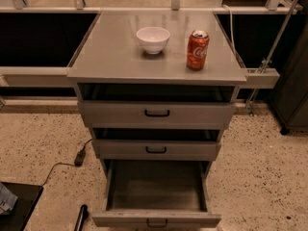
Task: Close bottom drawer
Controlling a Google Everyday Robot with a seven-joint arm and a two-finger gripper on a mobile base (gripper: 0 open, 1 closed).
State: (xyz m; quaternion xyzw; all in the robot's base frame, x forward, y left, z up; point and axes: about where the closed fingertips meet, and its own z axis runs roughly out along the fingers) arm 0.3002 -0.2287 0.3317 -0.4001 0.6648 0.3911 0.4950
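Observation:
The grey cabinet has three drawers. The bottom drawer [156, 219] is pulled far out toward me, and its plain grey box [156, 186] is empty. Its small black handle [157, 223] sits at the frame's bottom edge. The middle drawer [156, 149] and the top drawer [156, 113] each stand slightly open. A slim dark object shows at the bottom edge, low to the left of the bottom drawer's front and apart from it.
A white bowl [153, 39] and a red soda can [198, 49] stand on the cabinet top [110, 57]. A black cable with a plug [79, 157] lies on the speckled floor at the left. A dark mat [17, 208] is at the bottom left.

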